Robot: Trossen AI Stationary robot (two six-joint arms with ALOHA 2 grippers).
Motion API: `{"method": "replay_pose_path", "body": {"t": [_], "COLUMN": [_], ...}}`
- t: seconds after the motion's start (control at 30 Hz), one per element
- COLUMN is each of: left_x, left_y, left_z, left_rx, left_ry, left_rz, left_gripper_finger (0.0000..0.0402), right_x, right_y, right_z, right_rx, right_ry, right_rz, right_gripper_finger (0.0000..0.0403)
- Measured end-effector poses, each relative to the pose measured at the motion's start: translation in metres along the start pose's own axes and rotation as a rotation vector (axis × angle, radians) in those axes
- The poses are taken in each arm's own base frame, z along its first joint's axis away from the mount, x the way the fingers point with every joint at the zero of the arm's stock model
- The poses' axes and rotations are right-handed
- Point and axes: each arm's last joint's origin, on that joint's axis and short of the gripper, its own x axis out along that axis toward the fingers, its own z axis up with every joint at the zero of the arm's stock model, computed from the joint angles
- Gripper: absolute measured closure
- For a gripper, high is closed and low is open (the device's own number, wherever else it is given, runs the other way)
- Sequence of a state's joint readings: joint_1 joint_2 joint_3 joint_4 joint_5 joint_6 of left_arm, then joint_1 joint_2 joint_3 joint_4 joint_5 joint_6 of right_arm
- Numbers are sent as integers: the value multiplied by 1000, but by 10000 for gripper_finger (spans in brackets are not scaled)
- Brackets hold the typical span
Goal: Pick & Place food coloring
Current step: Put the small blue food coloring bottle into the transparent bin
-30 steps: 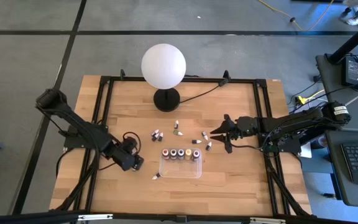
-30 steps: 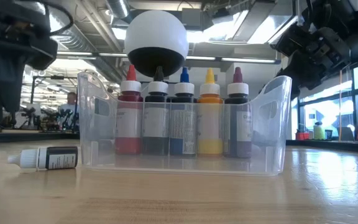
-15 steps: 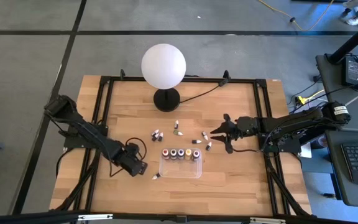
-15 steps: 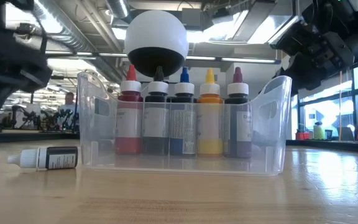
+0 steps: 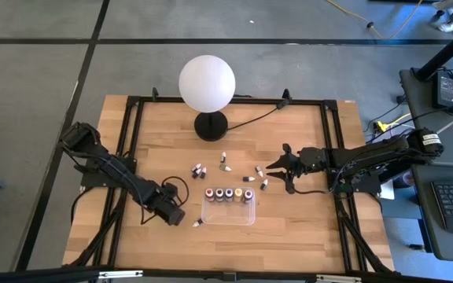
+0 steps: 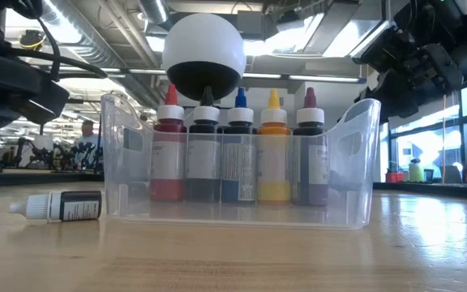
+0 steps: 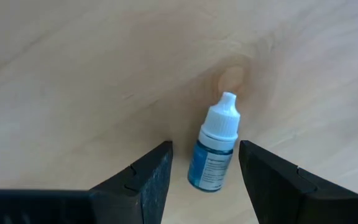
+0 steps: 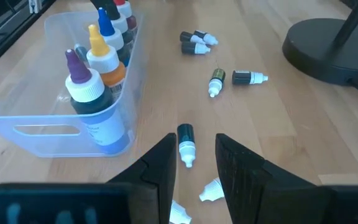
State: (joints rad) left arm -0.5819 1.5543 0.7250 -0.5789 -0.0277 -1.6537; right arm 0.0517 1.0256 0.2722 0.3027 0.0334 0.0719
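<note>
A small blue food coloring bottle with a white cap lies on its side on the wood. My left gripper points down over it, open, one finger on each side and neither touching. In the high view this gripper stands just left of the clear tray and covers that bottle. Another loose bottle lies by the tray's near left corner. My right gripper hovers open right of the tray, above a dark bottle and holding nothing.
The tray holds several upright bottles with coloured caps. More small bottles lie scattered between the tray and the white globe lamp at the far middle. A dark-labelled bottle lies left of the tray.
My left gripper has come down and moved toward the near edge and the tray, tipping until it points straight down over the blue bottle. Its fingers have stayed apart. The bottles and the tray have not moved.
</note>
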Motion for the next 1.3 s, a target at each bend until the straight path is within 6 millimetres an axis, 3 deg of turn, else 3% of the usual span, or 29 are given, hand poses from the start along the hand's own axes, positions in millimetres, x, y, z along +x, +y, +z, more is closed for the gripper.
{"method": "replay_pose_path", "body": {"t": [0.23, 0.6, 0.83, 0.97, 1.13, 1.3], "left_x": [0, 0, -2, -15, -48, -81], "left_y": [0, 2, 2, -3, -23, -55], "left_z": [0, 0, -2, -4, -4, -2], "left_rx": [92, 222, 275, 315, 431, 622], "left_ry": [-1, 2, -6, -61, -189, -403], "left_rz": [2, 18, 3, -35, -182, -360], "left_gripper_finger": [230, 322, 327, 331, 330, 330], "right_x": [0, 0, 0, 0, 0, 0], "right_y": [0, 0, 0, 0, 0, -2], "right_z": [0, 0, 0, 0, 0, 0], "right_rx": [22, 2, -2, -3, -2, 1], "right_ry": [0, 0, 0, -1, -1, -1], "right_rz": [0, 0, 0, 0, -2, -10], "right_gripper_finger": [288, 288, 288, 288, 288, 288]}}
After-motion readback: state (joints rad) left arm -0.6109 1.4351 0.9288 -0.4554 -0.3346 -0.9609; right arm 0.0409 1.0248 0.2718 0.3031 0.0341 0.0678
